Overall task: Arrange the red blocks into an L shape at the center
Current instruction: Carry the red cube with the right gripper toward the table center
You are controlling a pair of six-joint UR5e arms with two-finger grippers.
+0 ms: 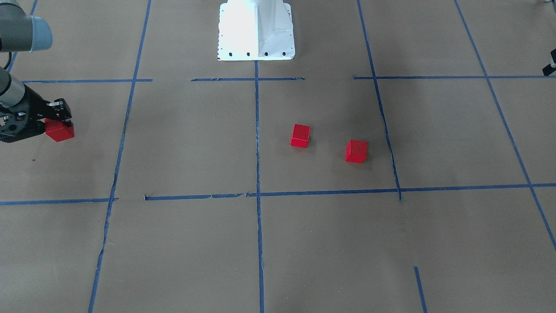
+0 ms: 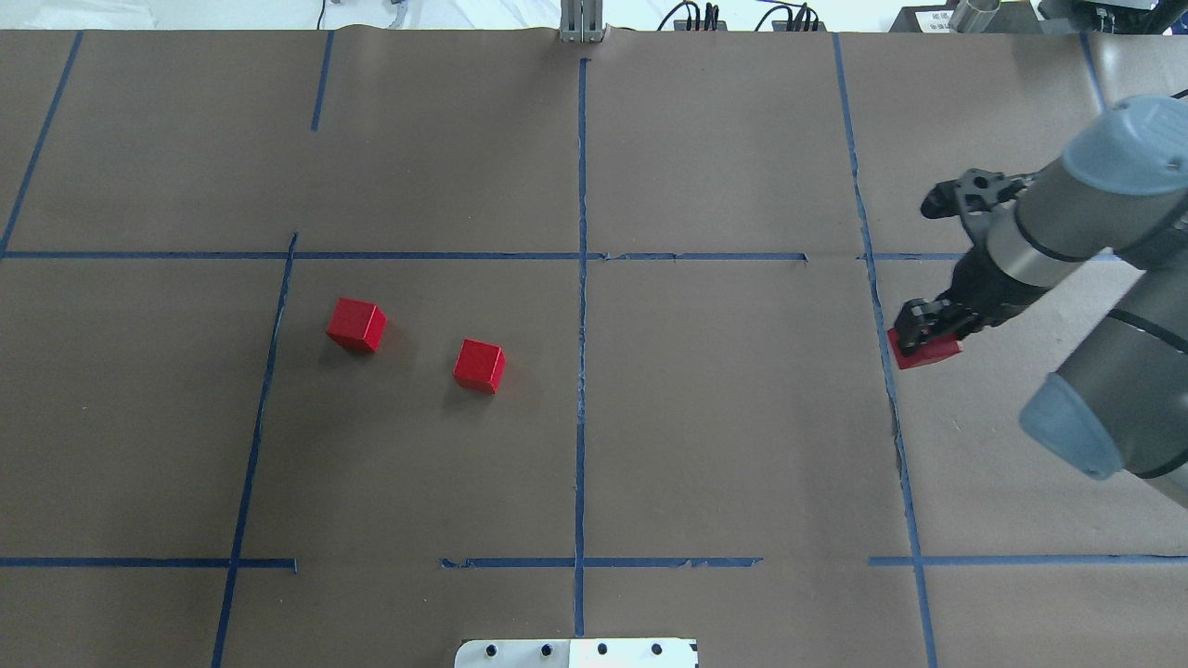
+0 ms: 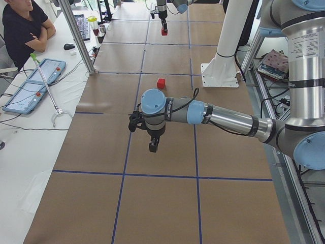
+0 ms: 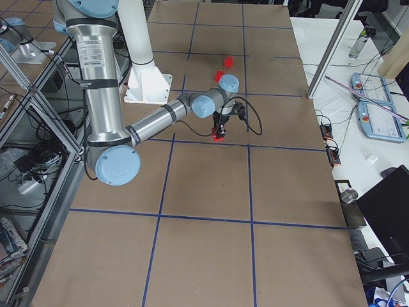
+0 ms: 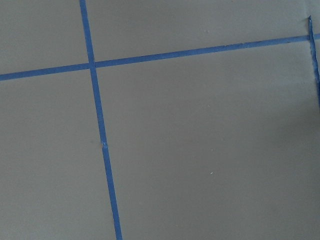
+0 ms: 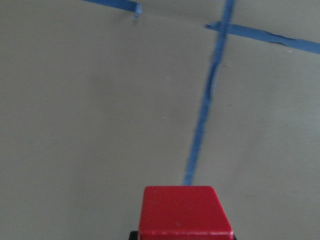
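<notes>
Front-facing: right hand at far view-left, clamped on held red block, well away from centre. Two loose ones on the worktop: inner red block near the long tape line, outer red block just beyond it, apart, not touching. No L yet.

Overhead: same layout, mirrored. Held red block out on the robot's right side by a grid line, loose pair on the left half. Reads as fetching the stray first, with the other two already close to the middle.

Exterior left: left hand hanging over bare paper, pointed down, nothing seen in it. Open or closed, can't tell from here. Probably parked clear of the carry path.

Exterior right: right arm stretched out, block pinched at the fingertips, seemingly just off the surface. Can't confirm the gap.

Left wrist: only paper and tape crossings, no block.

Right wrist: held red block at the bottom edge, top face level, tape line running ahead. Gripped square, presumably for a flush set-down against the others. Early stage, by my reckoning.
</notes>
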